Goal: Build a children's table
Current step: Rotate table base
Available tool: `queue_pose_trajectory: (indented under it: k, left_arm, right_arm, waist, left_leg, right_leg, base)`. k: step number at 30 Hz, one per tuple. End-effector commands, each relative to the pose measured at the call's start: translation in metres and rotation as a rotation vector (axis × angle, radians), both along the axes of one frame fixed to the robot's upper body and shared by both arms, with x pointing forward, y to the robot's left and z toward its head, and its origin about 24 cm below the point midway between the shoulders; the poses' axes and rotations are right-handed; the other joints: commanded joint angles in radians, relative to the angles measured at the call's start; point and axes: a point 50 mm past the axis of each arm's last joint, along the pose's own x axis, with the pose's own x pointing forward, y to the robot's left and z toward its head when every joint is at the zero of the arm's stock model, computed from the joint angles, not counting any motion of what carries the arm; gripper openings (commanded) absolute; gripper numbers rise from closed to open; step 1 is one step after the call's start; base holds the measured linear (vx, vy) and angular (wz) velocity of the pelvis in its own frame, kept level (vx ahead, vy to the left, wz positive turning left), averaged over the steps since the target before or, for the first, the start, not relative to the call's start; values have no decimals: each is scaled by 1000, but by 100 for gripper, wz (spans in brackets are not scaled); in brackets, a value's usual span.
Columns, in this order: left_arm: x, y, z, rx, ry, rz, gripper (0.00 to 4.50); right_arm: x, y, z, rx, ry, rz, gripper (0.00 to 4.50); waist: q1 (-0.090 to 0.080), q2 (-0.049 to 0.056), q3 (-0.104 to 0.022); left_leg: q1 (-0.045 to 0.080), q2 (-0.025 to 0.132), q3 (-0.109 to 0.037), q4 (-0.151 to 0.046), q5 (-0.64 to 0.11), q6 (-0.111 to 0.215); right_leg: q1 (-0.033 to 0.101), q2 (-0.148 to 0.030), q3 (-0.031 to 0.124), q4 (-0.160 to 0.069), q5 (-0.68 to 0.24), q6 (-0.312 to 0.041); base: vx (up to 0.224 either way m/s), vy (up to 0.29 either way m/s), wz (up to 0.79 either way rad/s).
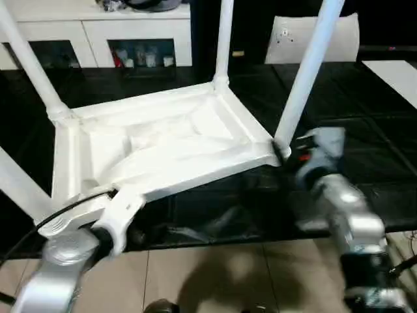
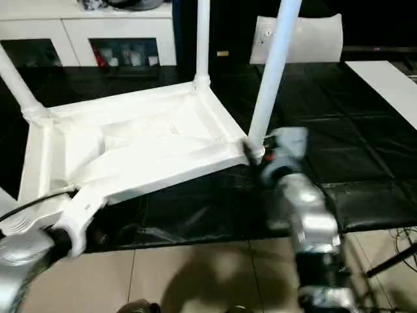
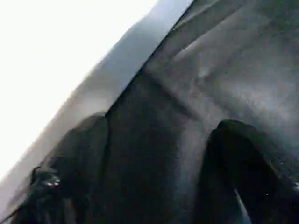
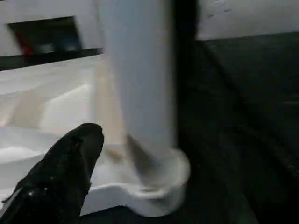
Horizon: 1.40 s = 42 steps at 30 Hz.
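Black mat (image 1: 365, 150) | tabletop (image 1: 163, 140) upside-down, legs (image 1: 306, 72) up | both jaws wide, holding nothing

A glossy black tiled surface (image 1: 365, 163) spreads ahead of the gripper, with pale beige floor tiles (image 1: 215, 274) below its near edge. Beyond stands a white cabinet with dark open shelves (image 1: 98, 42).

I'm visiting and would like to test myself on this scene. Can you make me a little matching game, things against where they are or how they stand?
Things:
1. tabletop
2. near-right leg
3. right gripper
4. left gripper

States:
A. open, over the dark mat
B. lying underside up
C. standing in a corner socket
D. open, at the base of a leg

Pairs: 1-B, 2-C, 3-D, 4-A
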Motion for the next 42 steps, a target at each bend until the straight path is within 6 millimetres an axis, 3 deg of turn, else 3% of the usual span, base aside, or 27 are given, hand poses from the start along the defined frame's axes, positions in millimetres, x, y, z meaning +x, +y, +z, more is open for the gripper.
queue_pose_trajectory:
  k: [1,3,4,5,6,7,12,15,16,17,18,20,21,26,27,29,33,34,35,37,42]
  left_arm:
    - [10,-1,8,20,-74,25,442]
    - [19,-5,10,8,-125,52,447]
    - [21,-6,10,1,-133,60,447]
    - [24,-7,11,-11,-147,75,447]
    - [28,-9,11,-24,-171,104,447]
    - [30,-10,11,-25,-178,111,447]
    - [34,-18,14,-84,-252,168,447]
    - [33,-19,17,-111,-287,189,447]
    - [28,-20,20,-134,-316,198,447]
    - [28,-20,20,-134,-316,198,447]
    - [19,-19,23,-194,-336,210,447]
    - [14,-18,23,-219,-342,219,447]
    - [3,-12,22,-216,-361,246,447]
    - [-22,6,18,-194,-399,363,447]
    - [-36,17,13,-177,-420,431,447]
    - [-47,24,12,-163,-442,485,447]
    - [-59,37,14,-115,-518,650,447]
    - [-61,39,14,-124,-532,696,447]
    - [-64,42,14,-115,-553,752,447]
    - [-68,45,14,-103,-568,812,447]
    - [-68,50,15,-120,-602,863,447]
  right_arm:
    - [3,-1,1,-10,-14,-1,450]
    - [2,1,4,-11,-26,34,450]
    - [1,3,5,-4,-26,44,450]
    - [-1,6,5,6,-25,65,450]
    - [-5,12,4,14,-26,105,450]
    - [-8,16,3,12,-25,125,450]
    - [-32,41,-7,28,0,249,450]
    - [-42,50,-10,34,14,295,450]
    - [-49,59,-10,33,10,355,450]
    - [-49,59,-10,33,10,355,450]
    - [-57,70,-7,61,1,453,450]
    - [-60,74,-6,61,-4,492,450]
    - [-64,79,-4,55,-16,557,450]
    - [-72,86,0,87,3,658,450]
    - [-76,90,1,98,3,706,450]
    - [-79,92,3,108,3,745,450]
    - [-85,97,5,124,13,838,450]
    - [-85,97,5,125,16,848,450]
    - [-87,97,5,133,39,866,450]
    - [-89,99,6,134,63,914,450]
    - [-89,98,7,135,72,926,450]
  waist:
    - [-1,-3,-65]
    - [-3,-3,-65]
    - [-4,-12,-65]
    - [-4,-8,-65]
    - [-5,-19,-65]
    - [-1,-13,-66]
    - [-3,-8,-66]
    - [-4,-11,-61]
    - [-3,-6,-59]
    - [-5,-11,-58]
    - [-4,-7,-56]
    - [-9,-10,-58]
    - [-12,-11,-57]
    - [-14,-14,-51]
    - [-11,-10,-51]
    - [-12,-13,-50]
    - [-8,-15,-46]
    - [-9,-21,-45]
    - [-8,-19,-45]
    - [-9,-19,-47]
    - [-9,-25,-48]
  left_leg:
    - [14,21,-12,-74,-315,-24]
    - [13,20,-10,-70,-290,-13]
    - [10,20,-8,-69,-273,-4]
    - [12,22,-8,-68,-267,1]
    - [9,22,-7,-68,-261,5]
    - [13,25,-9,-68,-253,7]
    - [12,28,-10,-72,-257,8]
    - [13,28,-12,-75,-315,2]
    - [15,28,-14,-76,-340,-5]
    - [13,31,-15,-78,-349,-8]
    - [14,30,-16,-78,-359,-9]
    - [9,33,-19,-80,-365,-10]
    - [10,32,-19,-78,-378,-6]
    - [10,32,-19,-80,-406,-5]
    - [15,31,-21,-79,-423,-10]
    - [15,32,-21,-81,-444,-14]
    - [22,33,-25,-82,-489,-23]
    - [22,35,-27,-83,-501,-23]
    - [17,35,-29,-87,-495,-26]
    - [21,34,-30,-85,-504,-27]
    - [22,33,-31,-84,-514,-30]
  right_leg:
    - [30,-57,38,-87,-293,-114]
    - [31,-56,37,-86,-282,-127]
    - [34,-55,36,-84,-277,-130]
    - [32,-55,36,-85,-274,-133]
    - [34,-55,36,-86,-272,-132]
    - [33,-56,36,-83,-268,-131]
    - [33,-54,35,-84,-240,-139]
    - [30,-56,35,-94,-327,-124]
    - [26,-57,35,-97,-369,-111]
    - [28,-58,35,-100,-384,-101]
    - [25,-58,35,-102,-400,-95]
    - [30,-60,34,-100,-396,-96]
    - [24,-57,35,-102,-404,-93]
    - [19,-55,35,-111,-459,-68]
    - [14,-54,35,-114,-486,-56]
    - [13,-54,35,-118,-501,-45]
    - [6,-53,33,-126,-543,-27]
    - [8,-53,31,-128,-546,-24]
    - [14,-55,30,-126,-539,-25]
    - [12,-52,30,-128,-528,-19]
    - [9,-54,30,-132,-534,-10]
  base:
    - [0,0,0]
    - [0,0,0]
    - [0,0,0]
    - [0,0,0]
    - [0,0,0]
    - [0,0,0]
    - [0,0,0]
    - [0,0,0]
    - [0,0,0]
    - [0,0,0]
    - [0,0,0]
    - [0,0,0]
    - [0,0,0]
    - [0,0,0]
    - [0,0,0]
    - [0,0,0]
    - [0,0,0]
    - [0,0,0]
    - [0,0,0]
    - [0,0,0]
    - [0,0,0]
